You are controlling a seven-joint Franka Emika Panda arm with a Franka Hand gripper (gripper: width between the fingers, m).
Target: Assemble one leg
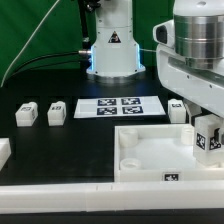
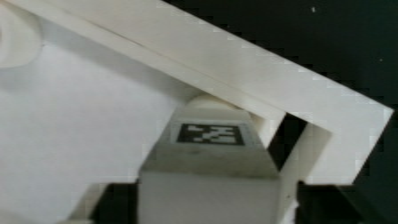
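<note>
4 legs [image 1: 57, 112]: 3 loose, 1 let go between opening fingers (at panel [image 1: 140, 152] cnr).

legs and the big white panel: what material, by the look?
Each leg: looks like matte white plastic, a chunky block of even colour with no grain. Panel: seemingly the same matte white plastic, with uniform colour, a raised rim and no shine. Printed or moulded: cannot tell.
</note>
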